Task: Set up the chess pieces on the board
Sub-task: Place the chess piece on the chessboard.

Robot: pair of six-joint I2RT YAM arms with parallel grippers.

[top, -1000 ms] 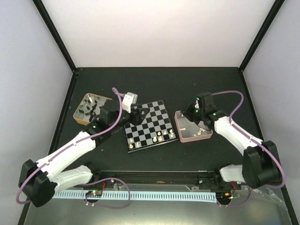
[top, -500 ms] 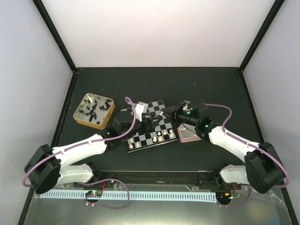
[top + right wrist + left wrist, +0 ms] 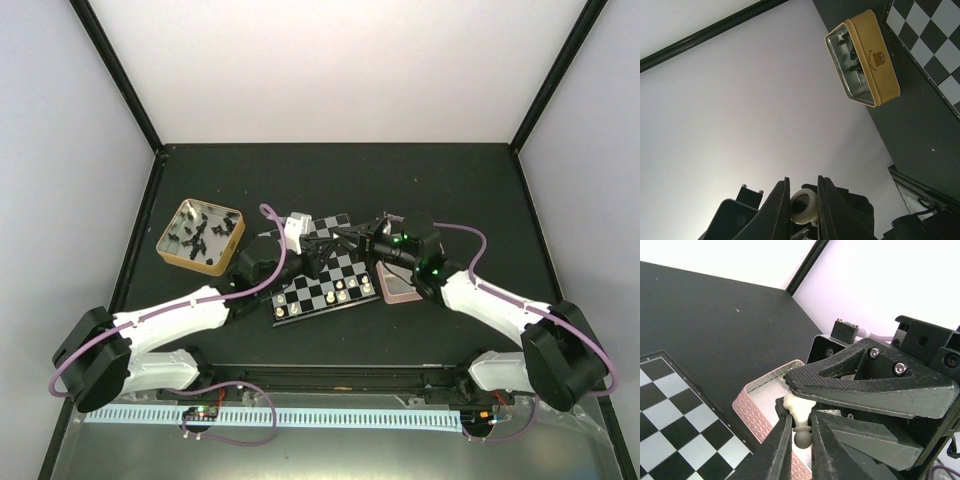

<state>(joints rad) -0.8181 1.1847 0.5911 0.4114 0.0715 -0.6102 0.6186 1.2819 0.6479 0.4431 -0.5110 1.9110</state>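
— Two grippers on one piece, is that right?

— Yes. The right gripper (image 3: 802, 186) is clenched on a white chess piece (image 3: 803, 206). Its wrist camera sees the piece's round dark underside pinched between the two fingers.

— And the left?

— The left gripper (image 3: 798, 416) meets it nose to nose. Its fingers (image 3: 782, 445) press in on either side of the piece's rounded end, which sits in shadow and looks grey. So it grips the same piece from the other end.

— Where is all this?

— In the air. From above, both sets of fingers come together over the far right part of the board (image 3: 675, 415), close to the corner by the pink tray (image 3: 762, 402). From the left wrist, the tray lies directly beyond the held piece, and the board is down to the left of the fingers.

— Anything on the board?

— A few white pieces (image 3: 340, 294) stand on its near rows, on the arm-base side of the grippers, apart from the fingers.

— The tin?

— The gold tin (image 3: 865, 60) sits off to the outer side of the left gripper, well apart from where the fingers meet, with black pieces (image 3: 851, 50) inside.
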